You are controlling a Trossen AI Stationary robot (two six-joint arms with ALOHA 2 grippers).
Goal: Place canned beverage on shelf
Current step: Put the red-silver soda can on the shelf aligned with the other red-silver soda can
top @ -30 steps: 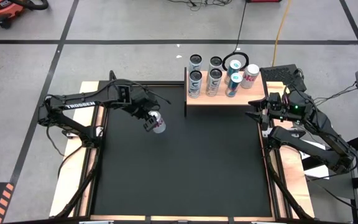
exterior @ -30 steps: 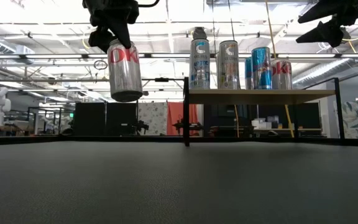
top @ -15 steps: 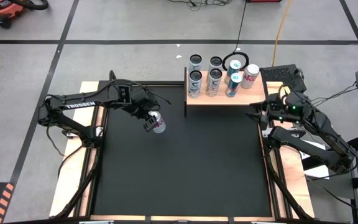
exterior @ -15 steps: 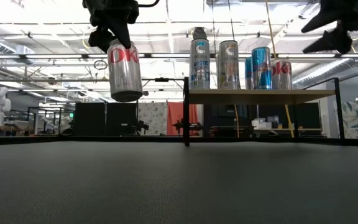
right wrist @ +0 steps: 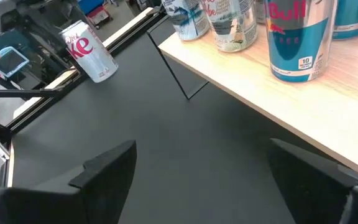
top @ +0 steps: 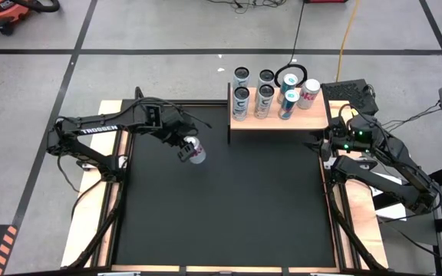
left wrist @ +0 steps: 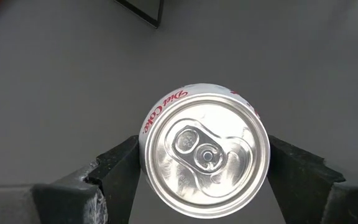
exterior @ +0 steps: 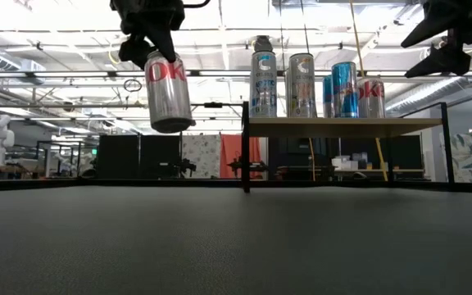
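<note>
The left claw [top: 186, 148] pinches a silver Diet Coke can [top: 195, 152] by its sides, holding it in the air above the black mat [top: 221, 222], near the mat's far edge and left of the shelf [top: 317, 116]. In the low view the can [exterior: 167, 94] hangs clear of the mat, slightly tilted, with its top about level with the cans on the shelf. The left wrist view shows the can's lid [left wrist: 206, 155] squarely between the two fingers [left wrist: 114, 168] — both pressed against its wall.

The shelf stands at the counter's far edge, right of centre, and carries seven cans: slim pale ones [top: 241, 103] on its left part, two blue Red Bull cans [top: 288, 105] and a red-and-silver can [top: 308, 93] on its right.

The right claw [top: 314, 143] is spread and empty, hovering at the mat's right edge — just in front of the shelf's near right corner.
</note>
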